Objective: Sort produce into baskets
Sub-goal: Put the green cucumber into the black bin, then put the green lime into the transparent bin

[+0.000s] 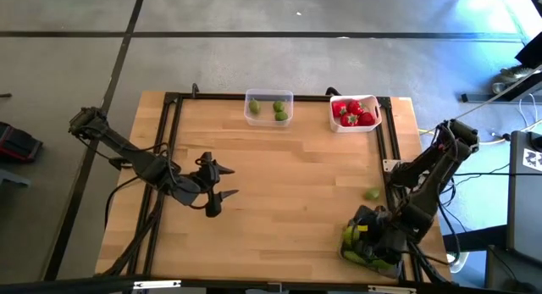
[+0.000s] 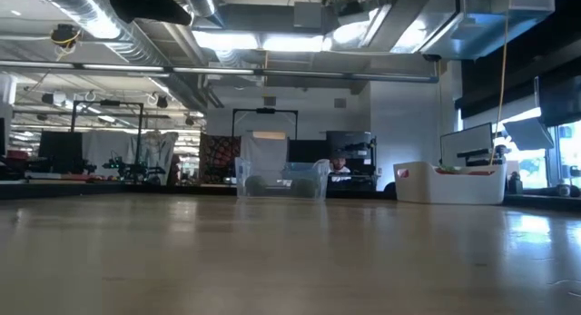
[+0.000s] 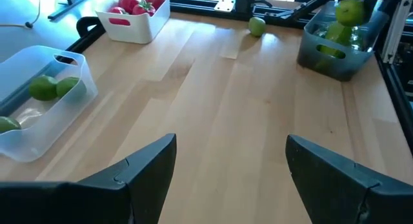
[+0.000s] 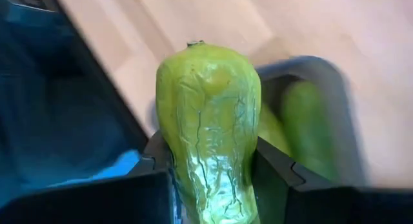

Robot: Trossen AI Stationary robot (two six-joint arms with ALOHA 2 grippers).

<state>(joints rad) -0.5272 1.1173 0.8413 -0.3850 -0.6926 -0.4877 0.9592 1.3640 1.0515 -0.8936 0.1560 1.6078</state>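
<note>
Holding a bumpy green cucumber [image 4: 210,130] clamped between its fingers, the right gripper [image 1: 366,235] hung over the dark grey basket [image 1: 373,258] at the lower right of the high view, presumably to drop it beside the cucumbers already inside. The left gripper [image 1: 222,182] waited spread and empty at centre left. The clear basket [image 1: 268,107] held olive-green fruits, the white basket [image 1: 355,113] red pieces. One green fruit [image 1: 372,193] lay loose on the surface [image 1: 288,201], unsorted.

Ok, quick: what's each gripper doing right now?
Left gripper: open, empty, above the table.
Right gripper: shut on a green cucumber, over the dark tub.
</note>
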